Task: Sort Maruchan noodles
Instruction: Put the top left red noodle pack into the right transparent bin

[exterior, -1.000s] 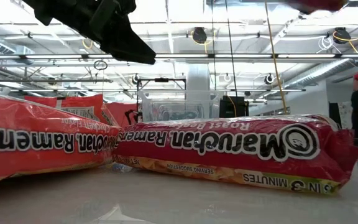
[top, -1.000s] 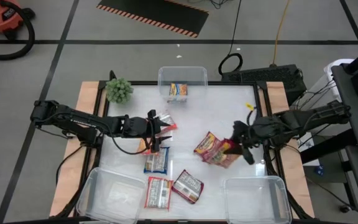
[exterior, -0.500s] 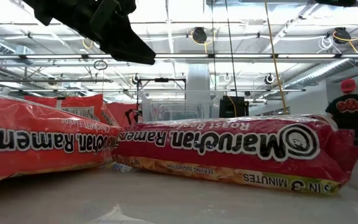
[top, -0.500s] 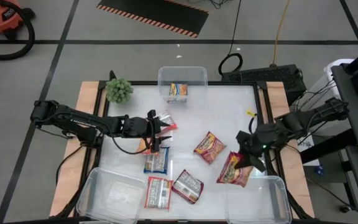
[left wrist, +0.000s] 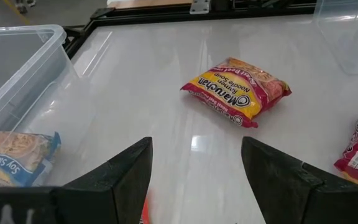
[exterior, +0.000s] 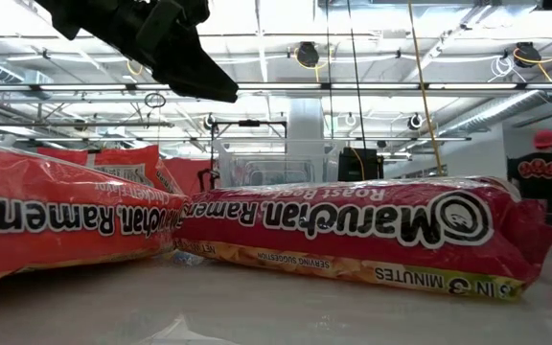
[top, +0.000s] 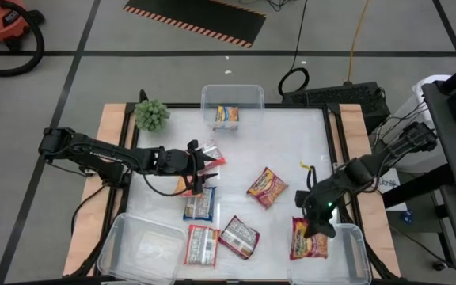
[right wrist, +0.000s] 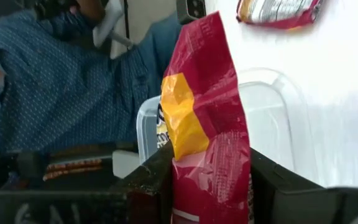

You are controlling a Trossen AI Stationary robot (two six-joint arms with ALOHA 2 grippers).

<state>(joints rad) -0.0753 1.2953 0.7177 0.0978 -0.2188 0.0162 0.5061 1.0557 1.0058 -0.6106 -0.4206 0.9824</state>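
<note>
My right gripper (top: 317, 223) is shut on a red-and-yellow noodle packet (top: 307, 240) over the near-right clear tub (top: 347, 261). It also shows in the right wrist view (right wrist: 209, 171). My left gripper (top: 199, 171) is open and empty at mid-left. It also shows in the left wrist view (left wrist: 196, 143). A red-white packet (top: 210, 153) and a blue-white one (top: 199, 204) lie flat on the table beside it. An orange-yellow packet (top: 266, 187) lies flat mid-table, and it shows ahead of my left fingers (left wrist: 236, 91). Two red packets (top: 202, 245) (top: 239, 236) lie near the front edge. My right gripper pinches one end of the red-and-yellow packet (right wrist: 205, 186) between its two fingers. The fingers slant down toward the table's near edge. The packet sticks out past the fingertips, lifted clear, over the left part of the near-right tub (right wrist: 278, 118).
A clear tub (top: 231, 103) at the far edge holds one packet (top: 226, 115). Another clear tub (top: 137, 252) stands near left. A green plant (top: 152, 115) stands at the far left. A person in a blue shirt (right wrist: 55, 81) is beyond the table's near edge, and another person (exterior: 544, 168) stands far off.
My right gripper has carried the red-and-yellow packet from beside the orange-yellow packet at mid-table toward the near edge. It now holds it over the near-right tub. The packet has turned lengthwise toward the near edge. The orange-yellow packet stays where it was.
</note>
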